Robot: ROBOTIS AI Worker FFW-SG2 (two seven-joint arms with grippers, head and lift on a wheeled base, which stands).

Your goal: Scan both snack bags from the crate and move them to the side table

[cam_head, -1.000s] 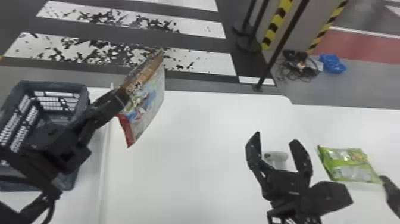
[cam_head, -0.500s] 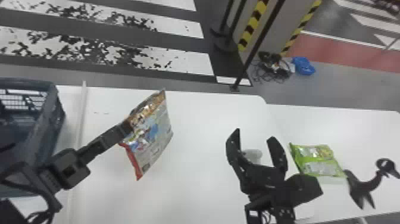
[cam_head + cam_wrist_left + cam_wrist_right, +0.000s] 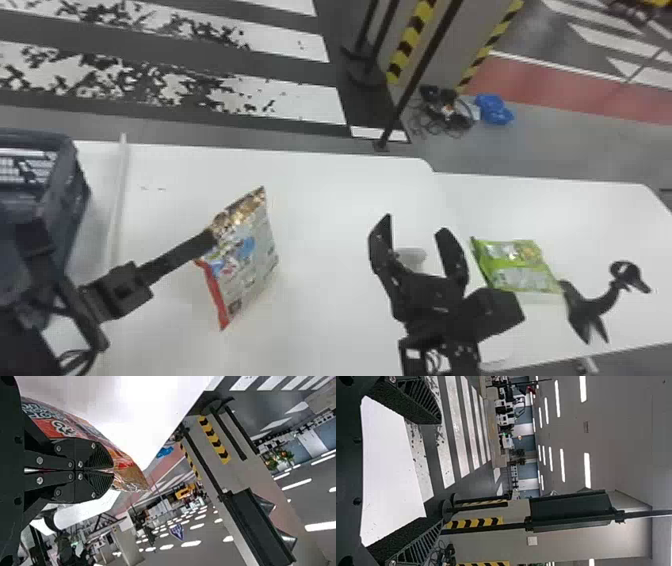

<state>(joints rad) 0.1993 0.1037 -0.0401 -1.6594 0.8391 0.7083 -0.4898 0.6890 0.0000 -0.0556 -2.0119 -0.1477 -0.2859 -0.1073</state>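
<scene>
Toward the desk's [image 3: 325, 200] left edge, the left gripper [image 3: 211, 239] pinches the red-edged snack bag [image 3: 250, 265]; near the right edge, the right gripper [image 3: 416, 223] gapes beside perhaps a scanner [image 3: 414, 256]. The green snack bag [image 3: 517, 265] lies toward the side table's [image 3: 600, 215] left edge.

The crate [image 3: 75, 190] is dark slate blue. Right of it, the tabletop [image 3: 330, 210] is plain white, and the nearer snack bag [image 3: 250, 260] mixes brown-gold, pale grey and blue patches with a red edge; its other face is orange-red with white lettering. Farther right of the crate, another snack bag [image 3: 525, 280] is bright green with a pale silvery panel. Beyond the crate, the dark grey floor [image 3: 280, 59] carries white stripes speckled black; beyond and right of it, diagonal bands [image 3: 414, 30] alternate yellow and black.
</scene>
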